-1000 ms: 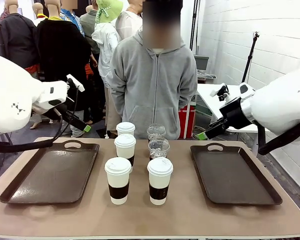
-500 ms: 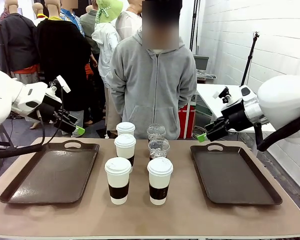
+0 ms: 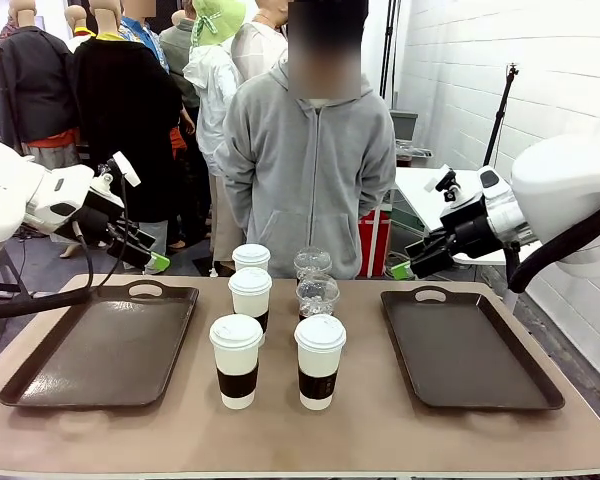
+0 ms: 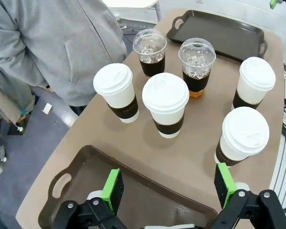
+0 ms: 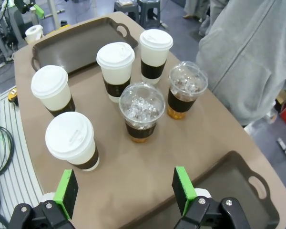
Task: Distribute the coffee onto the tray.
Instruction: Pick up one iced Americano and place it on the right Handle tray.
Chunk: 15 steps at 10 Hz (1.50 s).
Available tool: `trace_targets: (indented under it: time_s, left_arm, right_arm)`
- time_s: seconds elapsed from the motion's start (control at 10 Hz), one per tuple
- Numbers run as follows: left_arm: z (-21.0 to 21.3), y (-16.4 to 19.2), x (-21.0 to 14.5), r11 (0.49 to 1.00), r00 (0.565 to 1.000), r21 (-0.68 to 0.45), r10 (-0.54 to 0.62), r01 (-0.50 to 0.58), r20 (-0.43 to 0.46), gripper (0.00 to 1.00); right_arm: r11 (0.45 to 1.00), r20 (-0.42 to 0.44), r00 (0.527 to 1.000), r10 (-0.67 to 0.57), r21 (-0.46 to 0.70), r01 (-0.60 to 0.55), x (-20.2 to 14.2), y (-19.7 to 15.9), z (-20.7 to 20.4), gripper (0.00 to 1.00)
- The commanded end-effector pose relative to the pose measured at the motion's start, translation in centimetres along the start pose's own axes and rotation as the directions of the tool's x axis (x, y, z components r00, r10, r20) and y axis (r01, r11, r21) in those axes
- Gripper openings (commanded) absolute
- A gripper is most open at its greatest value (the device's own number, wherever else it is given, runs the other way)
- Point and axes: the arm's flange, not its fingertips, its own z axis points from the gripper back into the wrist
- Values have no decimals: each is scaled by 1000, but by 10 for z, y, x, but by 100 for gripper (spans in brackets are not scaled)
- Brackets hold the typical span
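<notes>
You see both claws spread and holding nothing. The left gripper (image 4: 168,183) hangs above the far edge of the left tray (image 3: 40,378), the right gripper (image 5: 125,187) above that of the right tray (image 3: 485,402). Four sleeved paper cups (image 3: 236,362) and two dome-lidded iced coffees (image 3: 318,297) stand mid-table (image 3: 380,435), between the trays. The sleeve print is too small to read.

Left gripper (image 3: 156,262): held aloft, fingers slanting down and inward, jaws spread wide, nothing between them. Right gripper (image 3: 402,270): same pose mirrored, jaws wide apart, empty.
</notes>
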Motion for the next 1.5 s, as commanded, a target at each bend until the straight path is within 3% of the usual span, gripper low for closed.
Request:
trace_targets:
  time_s: [0.0,1.4]
  left_arm:
    - [0,2,-2,1000,1000,-7,-14,14,5,100]
    - [0,2,-2,1000,1000,-7,-14,14,5,100]
  right_arm:
    - [1000,2,1000,13,11,-13,-3,-1,-1,100]
    - [1000,2,1000,13,11,-13,-3,-1,-1,100]
